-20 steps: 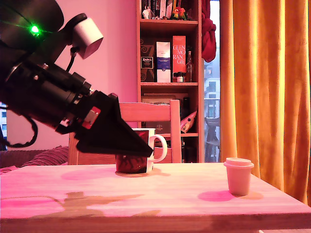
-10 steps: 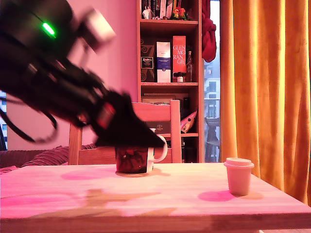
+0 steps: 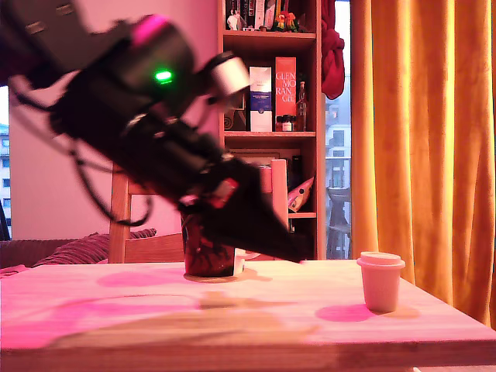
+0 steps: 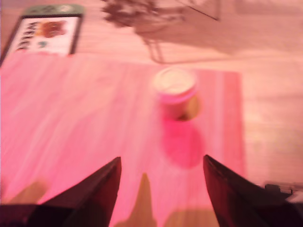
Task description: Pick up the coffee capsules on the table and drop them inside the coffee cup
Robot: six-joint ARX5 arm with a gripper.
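A cream coffee capsule [image 3: 380, 280] stands upright on the light wooden table [image 3: 256, 322], near the exterior view's right end. In the wrist view the same capsule [image 4: 175, 90] lies ahead of my fingers, apart from them. My gripper [image 3: 298, 253] hangs just above the table, between the coffee cup and the capsule. Its two dark fingertips [image 4: 112, 166] stand wide apart with nothing between them, so my gripper [image 4: 161, 163] is open. The floral coffee cup [image 3: 208, 254] stands at the back, partly hidden behind my arm.
A wooden chair [image 3: 120, 213] stands behind the table, with a bookshelf [image 3: 271, 93] beyond it and an orange curtain [image 3: 422, 139] at the exterior view's right. The capsule stands close to the table's right edge. A printed card [image 4: 47, 34] lies on the floor beyond.
My arm has swung quickly toward the exterior view's right, from in front of the coffee cup toward the cream capsule. The capsule and cup have not moved.
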